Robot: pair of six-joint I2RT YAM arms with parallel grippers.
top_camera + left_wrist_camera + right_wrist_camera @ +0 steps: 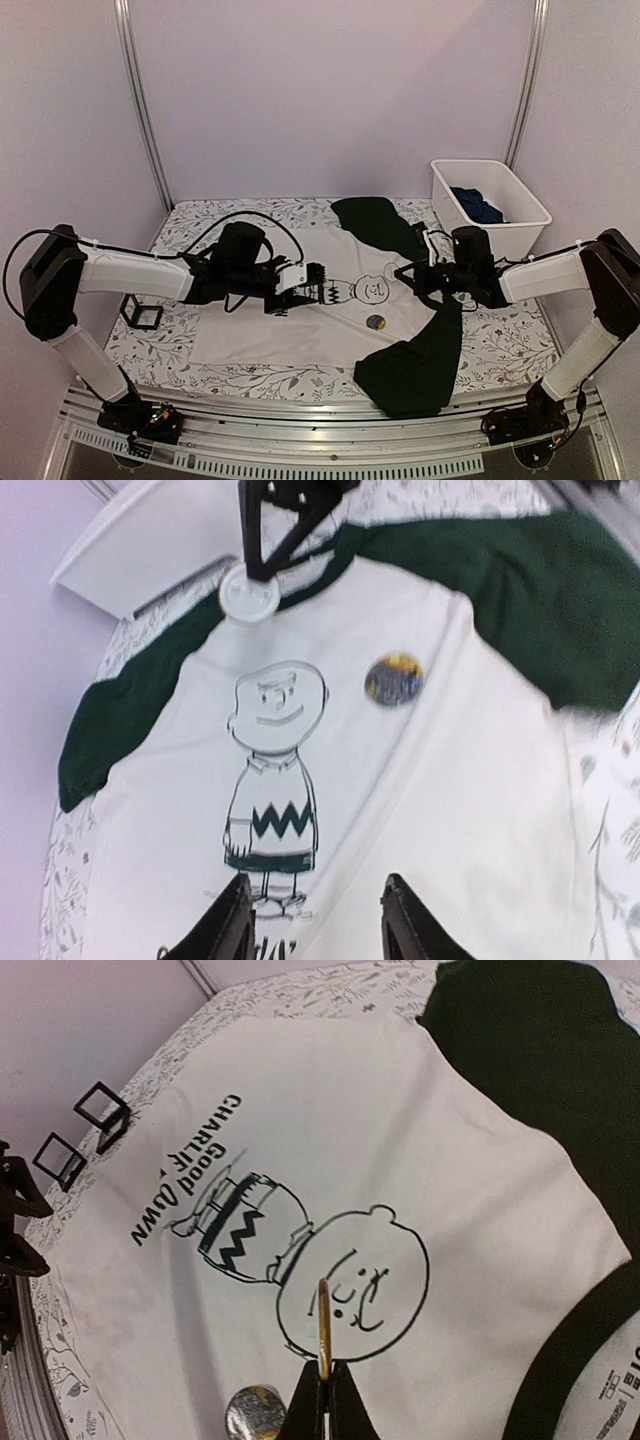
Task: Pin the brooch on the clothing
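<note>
The clothing [300, 335], a white T-shirt with dark sleeves and a cartoon boy print, lies flat on the table. The brooch [376, 321], a small round badge, rests on the shirt beside the printed head [393, 678] [252, 1412]. My left gripper [318, 280] [315, 885] hovers open over the shirt's lower print with nothing between its fingers. My right gripper [412, 277] [322, 1365] is shut on a thin round disc [323, 1325] near the collar. The disc is gold-edged and seen edge-on there; in the left wrist view its pale face [249, 595] shows.
A white bin [520, 205] holding a dark blue garment [478, 205] stands at the back right. A small black frame stand [142, 315] sits on the floral cloth left of the shirt. One dark sleeve [415, 365] hangs toward the table's front edge.
</note>
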